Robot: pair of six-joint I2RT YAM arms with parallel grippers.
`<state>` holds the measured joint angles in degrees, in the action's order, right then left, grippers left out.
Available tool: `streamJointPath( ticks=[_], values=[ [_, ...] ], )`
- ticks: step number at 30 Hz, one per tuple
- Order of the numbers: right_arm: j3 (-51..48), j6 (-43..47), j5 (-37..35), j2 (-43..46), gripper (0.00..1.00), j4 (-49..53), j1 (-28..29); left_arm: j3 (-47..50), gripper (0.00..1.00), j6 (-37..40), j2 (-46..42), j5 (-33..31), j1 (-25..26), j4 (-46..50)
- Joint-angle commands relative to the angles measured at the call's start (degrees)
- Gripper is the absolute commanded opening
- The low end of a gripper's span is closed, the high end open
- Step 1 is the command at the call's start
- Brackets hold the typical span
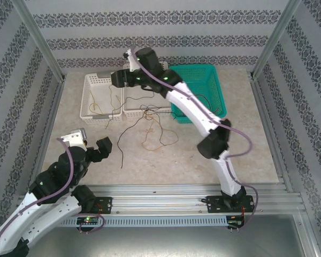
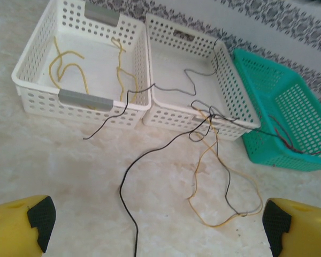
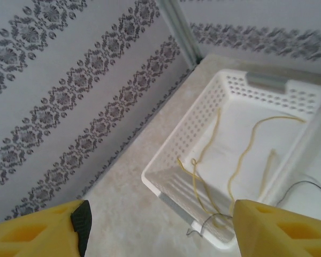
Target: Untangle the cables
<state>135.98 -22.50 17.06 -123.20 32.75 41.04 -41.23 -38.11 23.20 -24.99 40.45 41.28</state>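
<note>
Several yellow cables [image 3: 241, 155] lie in the left white basket [image 3: 188, 128], and my right gripper [image 3: 160, 230] hangs open above its right side with nothing between the fingers. From above, the right gripper [image 1: 119, 79] is over the white baskets at the back. A tangle of black, grey and orange cables [image 2: 214, 160] spills from the second white basket [image 2: 236, 104] onto the table. One long black cable [image 2: 129, 176] runs toward my left gripper [image 2: 158, 230], which is open and well above the table, short of it. Red cables [image 2: 289, 142] lie in the teal basket [image 2: 267, 80].
The baskets stand in a row at the back, close to the patterned wall [image 1: 160, 40]. My left arm [image 1: 48, 187] rests at the near left corner. A metal frame post [image 1: 40, 37] rises at the back left. Bare tabletop [image 1: 166, 158] lies in front of the tangle.
</note>
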Motion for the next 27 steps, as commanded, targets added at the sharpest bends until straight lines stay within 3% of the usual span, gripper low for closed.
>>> streamJointPath(
  ticks=[1,6,11,19,27],
  values=[
    [-22.4,6.2,-8.4,10.5,0.7,-3.5,0.1,1.0,1.0,-1.2,1.1,1.3,0.4,0.7],
    [-51.8,7.3,-13.3,23.4,0.7,-15.3,0.2,2.6,1.0,-1.0,2.0,2.5,0.3,-1.3],
    [-61.8,6.5,-14.8,22.0,0.69,-19.7,0.2,3.2,1.0,-1.2,4.0,3.8,0.4,-3.1],
    [-62.3,5.6,-18.6,15.4,0.69,-28.9,0.6,4.2,1.0,-1.4,5.1,4.0,0.3,-3.6],
    [-55.9,6.5,-19.1,8.3,0.68,-30.3,0.4,4.9,1.0,-1.2,5.6,3.2,0.3,-4.1]
  ],
)
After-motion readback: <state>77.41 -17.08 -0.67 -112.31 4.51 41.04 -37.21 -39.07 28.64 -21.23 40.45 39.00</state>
